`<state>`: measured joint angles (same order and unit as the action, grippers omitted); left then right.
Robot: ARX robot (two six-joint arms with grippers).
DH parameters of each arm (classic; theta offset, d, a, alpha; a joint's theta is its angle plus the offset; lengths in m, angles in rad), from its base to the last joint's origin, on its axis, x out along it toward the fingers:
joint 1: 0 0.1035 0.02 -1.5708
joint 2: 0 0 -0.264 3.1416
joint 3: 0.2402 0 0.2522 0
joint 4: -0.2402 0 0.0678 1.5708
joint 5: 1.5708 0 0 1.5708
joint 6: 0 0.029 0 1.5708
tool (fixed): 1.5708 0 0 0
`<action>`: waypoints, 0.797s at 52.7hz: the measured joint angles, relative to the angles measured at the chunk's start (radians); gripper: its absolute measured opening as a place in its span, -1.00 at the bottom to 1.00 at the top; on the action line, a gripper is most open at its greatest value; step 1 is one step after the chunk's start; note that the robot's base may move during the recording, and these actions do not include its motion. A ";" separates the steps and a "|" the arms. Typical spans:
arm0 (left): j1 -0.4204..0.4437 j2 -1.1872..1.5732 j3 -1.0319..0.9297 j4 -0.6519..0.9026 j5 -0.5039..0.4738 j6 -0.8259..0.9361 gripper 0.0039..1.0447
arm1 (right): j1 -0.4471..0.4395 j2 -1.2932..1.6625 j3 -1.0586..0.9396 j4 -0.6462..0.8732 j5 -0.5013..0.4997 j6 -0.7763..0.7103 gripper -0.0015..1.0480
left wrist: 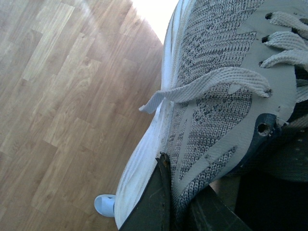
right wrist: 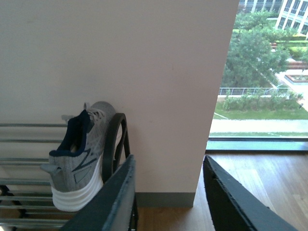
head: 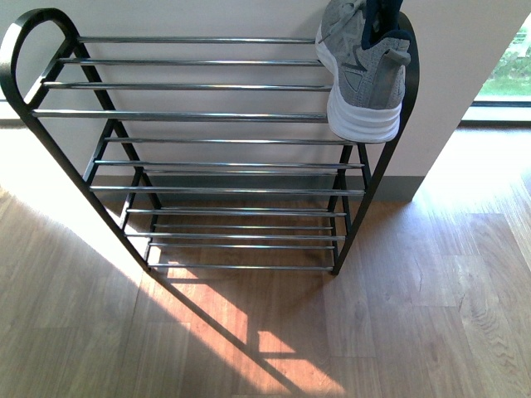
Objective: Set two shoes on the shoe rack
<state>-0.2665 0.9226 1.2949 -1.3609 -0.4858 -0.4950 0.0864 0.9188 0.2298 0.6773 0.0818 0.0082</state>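
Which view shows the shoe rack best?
Front view: the shoe rack shows nearly whole, all tiers and both side frames. Right wrist view catches only one end with a shoe; left wrist view shows none.

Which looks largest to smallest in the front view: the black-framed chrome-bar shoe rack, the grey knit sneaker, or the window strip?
1. Black-framed chrome-bar shoe rack
2. Grey knit sneaker
3. Window strip, cut off at the edge
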 joint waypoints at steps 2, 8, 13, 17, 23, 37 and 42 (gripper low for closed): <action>0.000 0.000 0.000 0.000 0.002 0.000 -0.97 | -0.004 -0.015 -0.014 0.000 -0.004 -0.001 -0.34; 0.000 0.000 0.000 0.000 -0.001 0.000 -0.97 | -0.056 -0.071 -0.055 -0.013 -0.076 -0.002 -0.68; 0.000 0.000 0.000 0.000 -0.002 0.000 -0.97 | -0.082 -0.114 -0.082 -0.028 -0.075 -0.002 -0.95; 0.000 0.000 0.000 0.000 -0.003 0.000 -0.97 | -0.083 -0.151 -0.105 -0.045 -0.079 -0.005 -0.97; 0.000 0.000 0.000 0.000 -0.001 0.000 -0.97 | -0.083 -0.215 -0.136 -0.079 -0.082 -0.005 -0.97; -0.013 -0.063 -0.209 0.788 0.049 0.163 -0.97 | -0.085 -0.388 -0.187 -0.197 -0.084 -0.005 -0.97; 0.021 0.039 -0.179 0.867 0.158 0.102 -0.97 | -0.085 -0.407 -0.211 -0.174 -0.082 -0.005 -0.97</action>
<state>-0.2459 0.9619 1.1164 -0.4942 -0.3275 -0.3931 0.0010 0.5117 0.0193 0.5034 -0.0006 0.0029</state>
